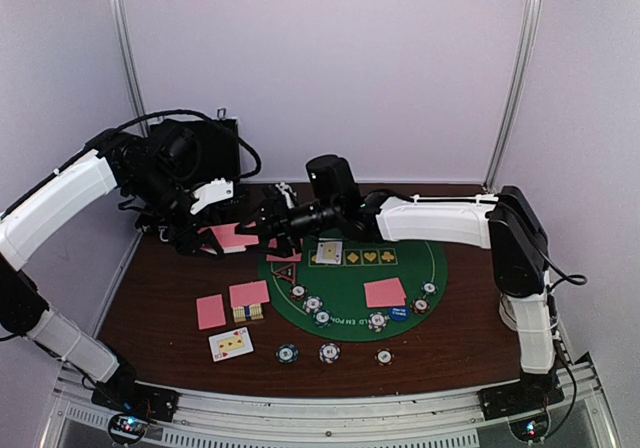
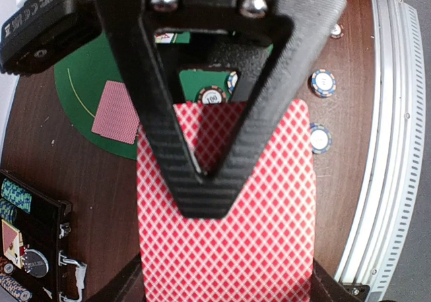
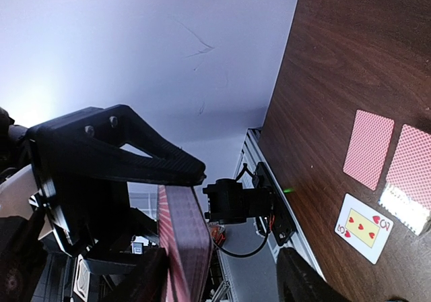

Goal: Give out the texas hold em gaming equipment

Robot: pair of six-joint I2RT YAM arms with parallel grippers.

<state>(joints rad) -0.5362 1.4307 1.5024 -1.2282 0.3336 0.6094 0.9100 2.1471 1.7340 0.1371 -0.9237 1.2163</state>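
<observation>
While the left gripper [image 2: 207,211] is clamped on the side edges of the held cards [image 2: 269,241], pink backs showing, just off the upper left of the mat [image 1: 350,268], the right gripper [image 1: 271,228] reaches across to them. Its jaws stand apart with the edge of the whole stack between them. Whether either pad touches cannot be told.

Step in hand (judged): dealing, with one card to be drawn off the held cards for the next place.
Next move calls for: the right jaws to nip the outermost card alone, near its edge, and slide it clear against a firm left grip. Two cards could come away together.

Stock, top view:
- Held cards: number hidden.
- Face-down cards [image 1: 211,311]: 4. Two lie on the table [image 1: 160,298] left of the mat, one at the mat's right, one at its upper left.
- Face-up cards [image 1: 230,344]: 2. One is at lower left on the wood, one at the mat's upper centre.
- Chips [image 1: 329,352]: 9. Six are on the lower mat, three on the wood below it.
- Blue button [image 1: 399,313]: 1, at the mat's lower right, among the chips.
- Triangle marker [image 1: 285,272]: 1, at the mat's left edge.
- Orange button: none seen.
- Pale block [image 1: 248,314]: 1, touching the lower edge of a left-hand card. Its kind cannot be told.
- Case [image 2: 34,234]: 1, black and open, at lower left of the left wrist view, with more chips inside.
</observation>
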